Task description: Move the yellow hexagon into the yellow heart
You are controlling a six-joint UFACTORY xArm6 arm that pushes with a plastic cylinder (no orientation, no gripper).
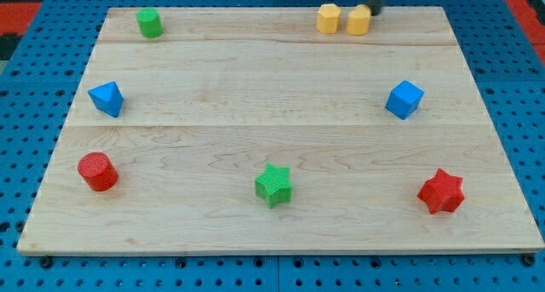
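Note:
Two yellow blocks sit close together near the board's top edge, right of centre. The left one looks like the yellow hexagon [329,18]. The right one looks like the yellow heart [358,20]. A narrow gap, if any, separates them. My tip [372,12] comes down from the view's top and stands at the heart's upper right side, touching it or nearly so.
On the wooden board [281,232] are a green cylinder [150,23] at top left, a blue triangular block [106,98] at left, a blue cube [404,99] at right, a red cylinder [98,171] at lower left, a green star [273,185] at bottom centre and a red star [441,191] at lower right.

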